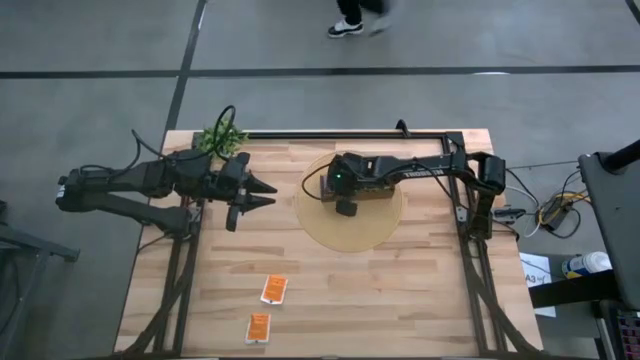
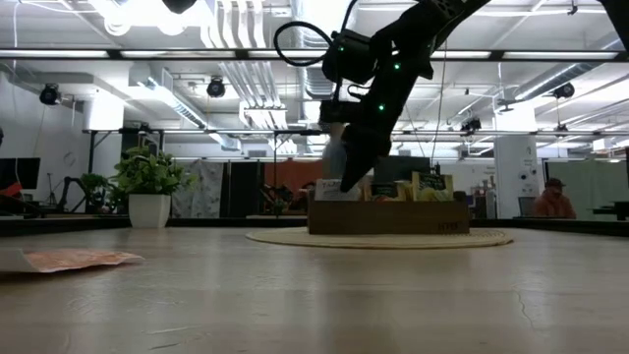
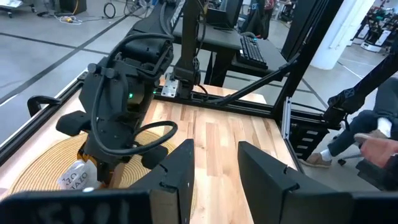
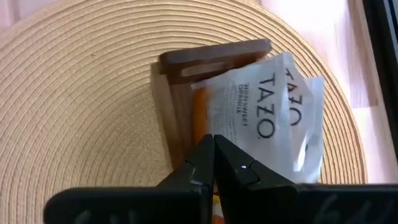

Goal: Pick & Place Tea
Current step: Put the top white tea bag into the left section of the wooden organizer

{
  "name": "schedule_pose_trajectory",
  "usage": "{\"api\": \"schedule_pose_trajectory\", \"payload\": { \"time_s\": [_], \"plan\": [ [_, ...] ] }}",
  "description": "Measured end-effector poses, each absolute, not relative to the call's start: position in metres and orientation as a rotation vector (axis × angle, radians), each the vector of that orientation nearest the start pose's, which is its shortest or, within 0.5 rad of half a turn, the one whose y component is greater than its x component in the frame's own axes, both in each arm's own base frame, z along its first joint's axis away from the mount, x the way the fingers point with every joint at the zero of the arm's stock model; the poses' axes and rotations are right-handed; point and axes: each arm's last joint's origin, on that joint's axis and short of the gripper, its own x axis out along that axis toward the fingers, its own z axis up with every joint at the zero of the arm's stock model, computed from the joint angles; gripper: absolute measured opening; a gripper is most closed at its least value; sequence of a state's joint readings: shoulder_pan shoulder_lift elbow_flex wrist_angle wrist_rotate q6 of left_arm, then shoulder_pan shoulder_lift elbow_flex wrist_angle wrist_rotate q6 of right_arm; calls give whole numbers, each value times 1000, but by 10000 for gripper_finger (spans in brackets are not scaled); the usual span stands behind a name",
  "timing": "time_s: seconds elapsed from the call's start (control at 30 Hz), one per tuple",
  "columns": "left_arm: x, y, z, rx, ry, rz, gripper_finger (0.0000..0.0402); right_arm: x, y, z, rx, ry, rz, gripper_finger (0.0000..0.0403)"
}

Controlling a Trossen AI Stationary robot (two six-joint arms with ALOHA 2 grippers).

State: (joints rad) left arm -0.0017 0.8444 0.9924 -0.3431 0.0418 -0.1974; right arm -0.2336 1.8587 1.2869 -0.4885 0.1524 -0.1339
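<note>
over the wooden box (image 4: 186,99) on the round mat (image 1: 385,225), the right gripper (image 4: 214,163) is pinched tight on a white tea sachet (image 4: 267,118); left gripper (image 1: 262,192) waits half-open, empty.

The left hand (image 3: 214,171) hangs part-open over the pale wooden tabletop (image 3: 217,134); the right hand (image 3: 102,168) pinches a white sachet (image 3: 76,177) above the round woven mat (image 3: 43,155).

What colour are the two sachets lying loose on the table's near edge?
Both sachets are orange with white, best seen in the high view.
</note>
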Motion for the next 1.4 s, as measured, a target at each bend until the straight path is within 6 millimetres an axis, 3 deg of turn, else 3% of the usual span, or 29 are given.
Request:
{"api": "schedule_pose_trajectory", "payload": {
  "time_s": [0.33, 1.07, 1.4],
  "plan": [
    [173, -1, 378, -199, 196, -9, 117, 368, -89, 188, -96, 1113, -230, 8],
    [173, -1, 379, -215, 185, -6, 117, 371, -91, 191, -287, 1116, -416, 8],
    [173, -1, 379, -219, 184, -6, 117, 379, -87, 214, -295, 1054, -409, 8]
  ]
}}
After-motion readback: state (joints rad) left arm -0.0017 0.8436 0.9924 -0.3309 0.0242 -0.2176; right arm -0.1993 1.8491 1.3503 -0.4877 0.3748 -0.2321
